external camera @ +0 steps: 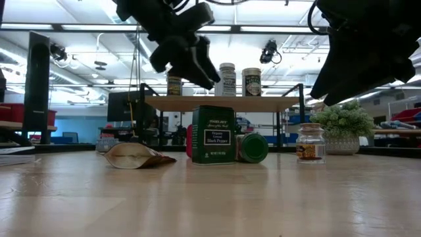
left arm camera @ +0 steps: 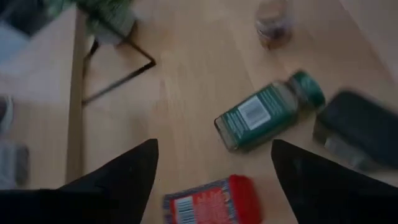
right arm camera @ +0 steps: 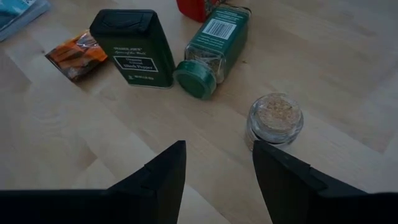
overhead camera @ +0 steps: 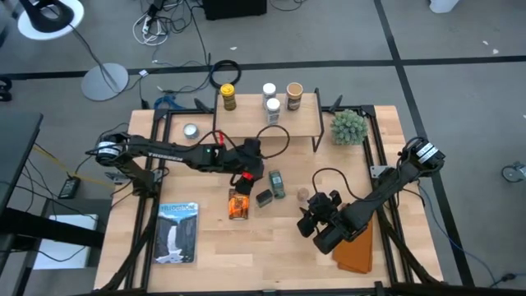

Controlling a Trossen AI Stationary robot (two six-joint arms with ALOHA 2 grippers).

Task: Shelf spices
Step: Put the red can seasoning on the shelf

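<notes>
Left gripper [left arm camera: 211, 171] hovers open and empty above red tin [left arm camera: 211, 200]; right gripper [right arm camera: 217, 168], open and empty, waits near jar [right arm camera: 275, 119].

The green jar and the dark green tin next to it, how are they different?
The green jar lies on its side; the dark green tin stands upright. The jar is round with a green screw lid, and the tin is boxy with a flat dark top. The jar's end is see-through and shows spice inside, while the tin hides what it holds. Both sit on the table, not yet on the shelf, and both carry labels.
</notes>
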